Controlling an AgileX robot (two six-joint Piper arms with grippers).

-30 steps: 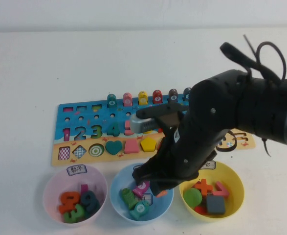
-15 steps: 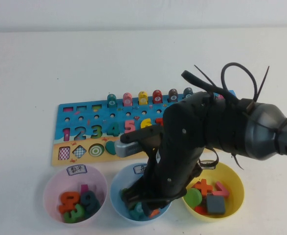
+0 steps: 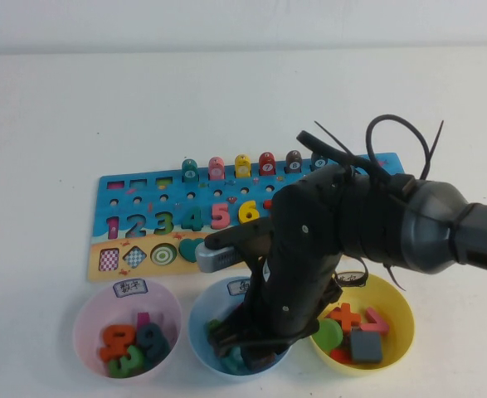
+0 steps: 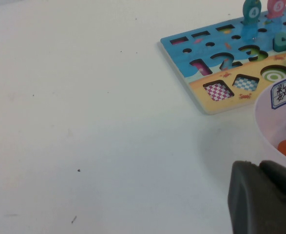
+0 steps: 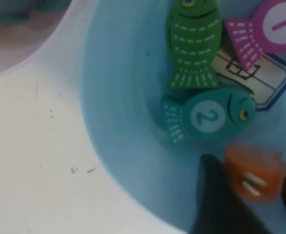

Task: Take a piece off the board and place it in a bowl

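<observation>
Orange piece (image 5: 253, 171) low in the blue bowl (image 5: 118, 141), at the lower right of the right wrist frame, tail end with two white marks showing. Sits between the two dark fingers (image 5: 216, 200) of the right gripper (image 5: 257, 195), jaws parted a little wider than the piece; contact with either finger cannot be told. Just above it in that frame, a teal fish (image 5: 208, 117) marked 2, then a green fish (image 5: 191, 41) and a pink fish (image 5: 267, 29) marked 1, all lying flat on the bowl floor over a white label (image 5: 259, 78).

In the high frame, right gripper (image 3: 247, 344) down inside the blue bowl (image 3: 200, 327) at lower centre, the bulky black right arm (image 3: 343, 240) covering most of the bowl and the right half of the board (image 3: 143, 224). Board lies flat on the white desk (image 3: 102, 108) at mid frame, with coloured numbers, shapes along a tan strip, and a row of upright fish pegs (image 3: 242, 166) along its far edge. Pink bowl (image 3: 90, 319) at lower left with number pieces inside; yellow bowl (image 3: 396, 311) at lower right with shapes inside.

Left gripper (image 4: 264, 200) at the lower right of the left wrist frame, above bare desk, near the pink bowl's rim (image 4: 264, 117) and the board's corner; cannot tell how its jaws stand.
</observation>
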